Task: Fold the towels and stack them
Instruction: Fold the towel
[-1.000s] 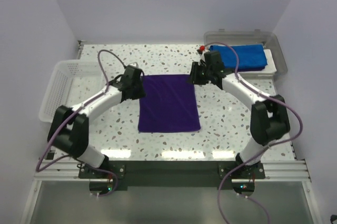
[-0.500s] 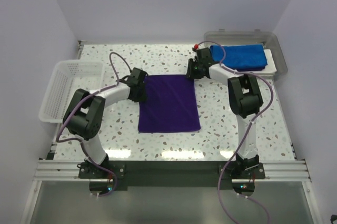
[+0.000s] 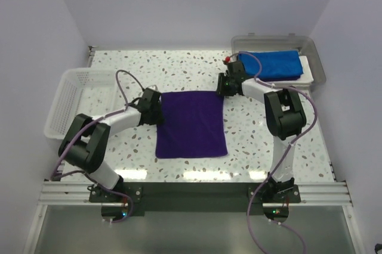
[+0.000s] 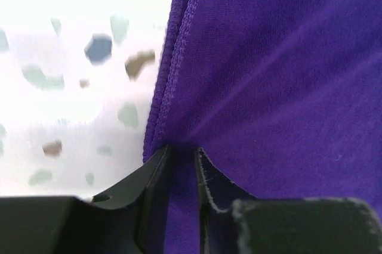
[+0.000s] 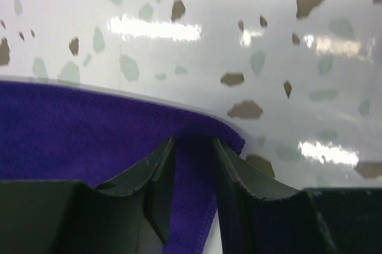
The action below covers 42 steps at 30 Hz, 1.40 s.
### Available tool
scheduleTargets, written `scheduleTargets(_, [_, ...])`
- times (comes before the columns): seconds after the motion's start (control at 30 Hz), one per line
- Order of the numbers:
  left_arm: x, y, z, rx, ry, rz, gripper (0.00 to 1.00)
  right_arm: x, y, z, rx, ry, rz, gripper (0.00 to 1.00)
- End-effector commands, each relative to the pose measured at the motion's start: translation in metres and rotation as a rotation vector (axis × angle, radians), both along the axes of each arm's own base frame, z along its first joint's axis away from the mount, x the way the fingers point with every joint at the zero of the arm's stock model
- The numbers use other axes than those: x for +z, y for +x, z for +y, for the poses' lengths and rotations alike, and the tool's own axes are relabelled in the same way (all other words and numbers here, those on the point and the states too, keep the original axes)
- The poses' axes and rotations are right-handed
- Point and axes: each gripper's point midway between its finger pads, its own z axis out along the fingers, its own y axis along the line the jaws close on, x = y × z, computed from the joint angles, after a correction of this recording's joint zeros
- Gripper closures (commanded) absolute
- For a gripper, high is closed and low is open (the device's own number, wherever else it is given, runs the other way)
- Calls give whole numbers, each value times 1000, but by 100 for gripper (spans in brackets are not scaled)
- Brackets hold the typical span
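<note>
Now left pincer [image 4: 182, 152], right pincer [image 5: 194, 143] press on purple towel [image 3: 191, 124] edges; basket [image 3: 71, 75] left, blue towel [image 3: 271, 64] right.

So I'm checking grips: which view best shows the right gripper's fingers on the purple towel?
Right wrist: the right gripper presses on a corner of the purple towel, its fingers apart. The top view shows it small, at the towel's far right corner. The left wrist view misses it.
</note>
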Motion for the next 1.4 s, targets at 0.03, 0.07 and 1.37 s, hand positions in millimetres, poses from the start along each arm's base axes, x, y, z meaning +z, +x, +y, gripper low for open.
scheduleTargets(0.03, [-28,-88,16,-20,36,235,69,-18,-69,-18,34,-83,166,64])
scheduleTargets(0.07, [-24,-89,13,-32,21,224,66,-3,-71,-14,56,-73,138,64])
scheduleTargets(1.37, [32,114,-29,-963,161,-159,28,9,-53,-13,849,-238,157,48])
